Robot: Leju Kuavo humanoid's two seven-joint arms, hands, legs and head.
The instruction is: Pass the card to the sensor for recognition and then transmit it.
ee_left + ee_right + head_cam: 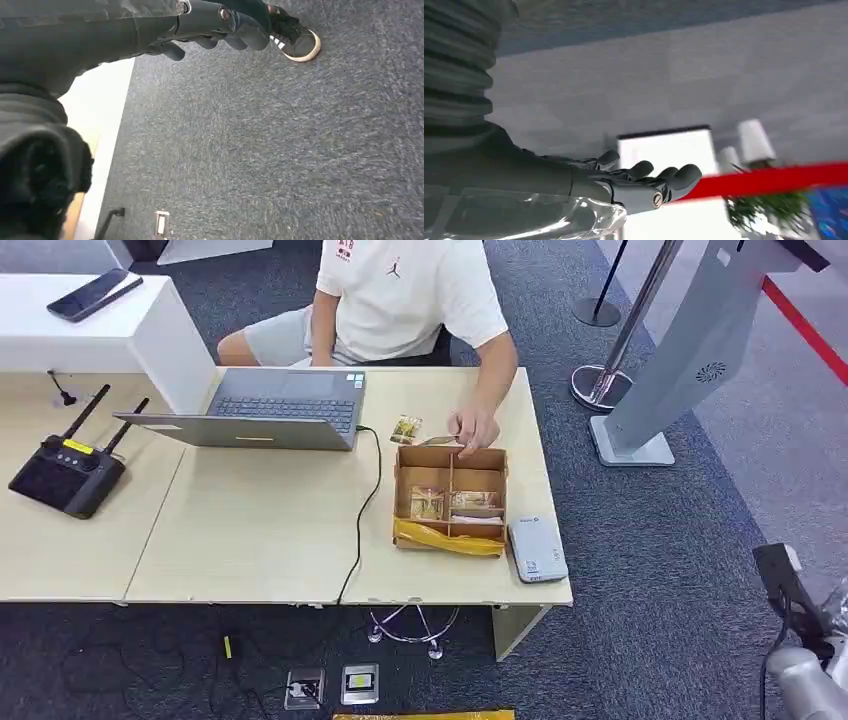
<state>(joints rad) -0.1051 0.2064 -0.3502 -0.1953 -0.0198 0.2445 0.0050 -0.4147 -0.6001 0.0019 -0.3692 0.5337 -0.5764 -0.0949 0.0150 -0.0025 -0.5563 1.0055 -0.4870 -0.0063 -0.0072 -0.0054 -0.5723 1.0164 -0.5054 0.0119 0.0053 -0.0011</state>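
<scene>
A cardboard box with compartments sits on the table's right part and holds several cards. One loose card lies just behind it. A person's hand rests at the box's far rim, on what looks like another card. The grey sensor lies flat to the right of the box, near the table's front corner. My right arm hangs low, right of the table; my right hand is empty with its fingers stretched out. My left hand hangs over the carpet, fingers loose, holding nothing.
A laptop stands open to the left of the box, with its black cable running over the front edge. A black remote with antennas lies far left. A person in a white shirt sits behind the table. A grey kiosk stand rises on the right.
</scene>
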